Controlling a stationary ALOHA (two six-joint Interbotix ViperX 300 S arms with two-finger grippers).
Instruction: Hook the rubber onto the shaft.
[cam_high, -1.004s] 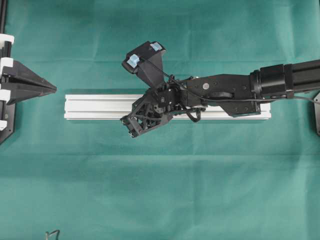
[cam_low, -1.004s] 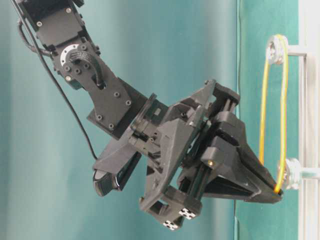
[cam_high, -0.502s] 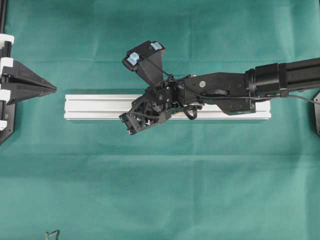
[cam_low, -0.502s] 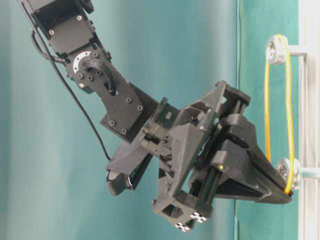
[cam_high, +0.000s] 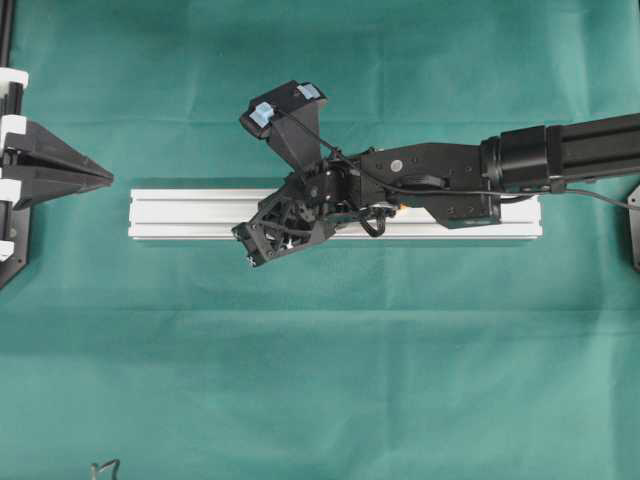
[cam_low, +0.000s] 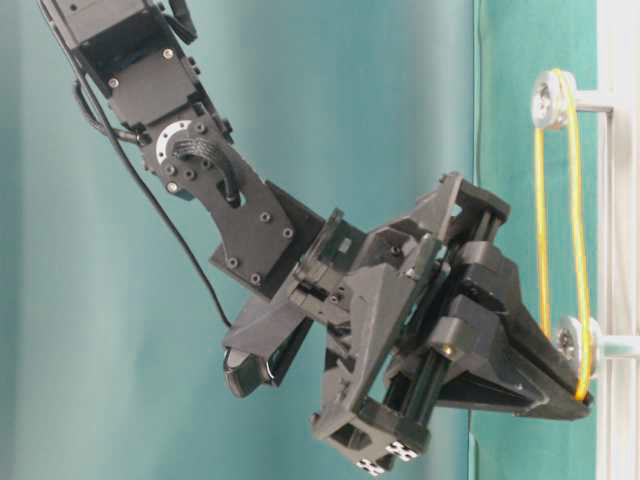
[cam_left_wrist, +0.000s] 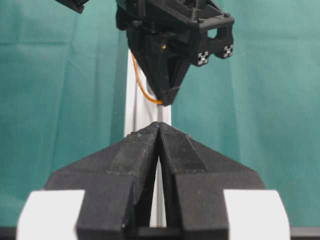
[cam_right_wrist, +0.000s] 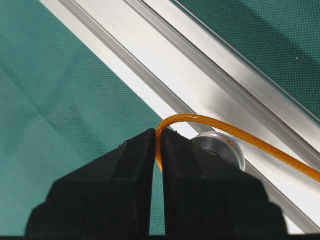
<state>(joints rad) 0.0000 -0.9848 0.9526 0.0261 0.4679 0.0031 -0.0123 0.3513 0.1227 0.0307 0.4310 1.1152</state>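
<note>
I see right pincer (cam_right_wrist: 157, 150) pinching orange rubber band (cam_low: 578, 230) at near shaft (cam_right_wrist: 220, 148); far end looped over other shaft (cam_low: 548, 98) on rail (cam_high: 190, 215); left pincer (cam_left_wrist: 159, 132) closed, empty; risk: band slips from tips, or snaps back if tension overshoots shaft.

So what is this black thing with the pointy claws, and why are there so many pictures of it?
It is a robot with two arms, and each picture comes from a different camera. One looks down from above, one looks from table height, and one rides on each arm's wrist. On the green cloth lies a long silver rail. The right gripper has its two fingers shut on a thin orange rubber band. The band already loops over one little round shaft, and the gripper holds its other end beside a second shaft. The left gripper waits at the side, shut and holding nothing.
</note>
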